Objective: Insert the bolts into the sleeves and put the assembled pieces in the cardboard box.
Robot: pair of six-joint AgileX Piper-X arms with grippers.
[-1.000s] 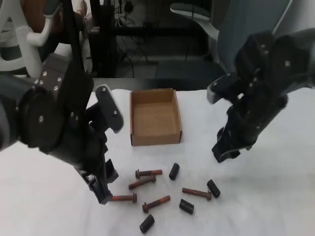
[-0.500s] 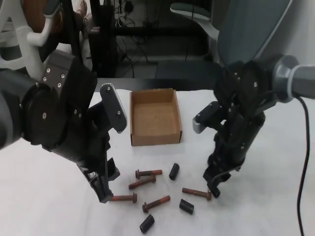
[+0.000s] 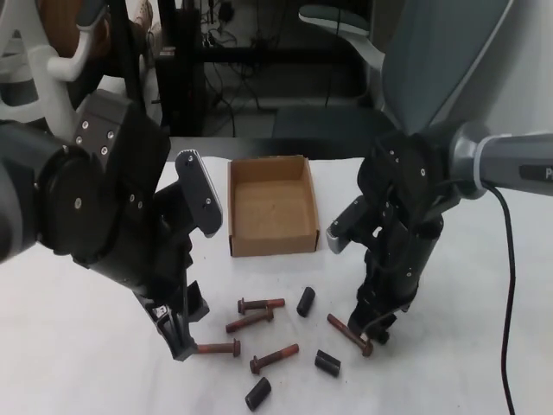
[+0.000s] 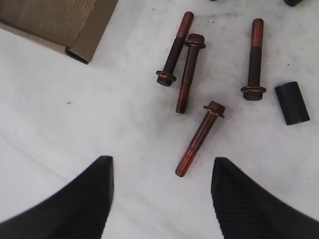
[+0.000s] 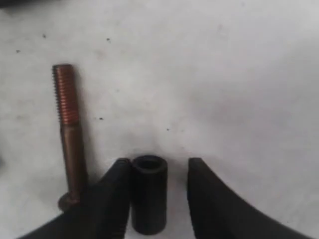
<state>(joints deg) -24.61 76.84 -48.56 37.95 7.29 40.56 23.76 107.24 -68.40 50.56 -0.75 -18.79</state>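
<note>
Black sleeve lies between the two fingers of the right gripper, which are apart. One finger touches it, and on the other side there is a gap. In the high view this is at the lower right of the frame, below the cardboard box.

A copper bolt lies just beside the touching finger. I think the danger is here: when the jaws close, the sleeve may roll or slide out, and the finger may also knock this bolt.

The left gripper is wide apart too and holds nothing, at the lower left of the high view. Only the threaded end of a second bolt lies between its fingers. A grip there could let the bolt tilt or slip.
</note>
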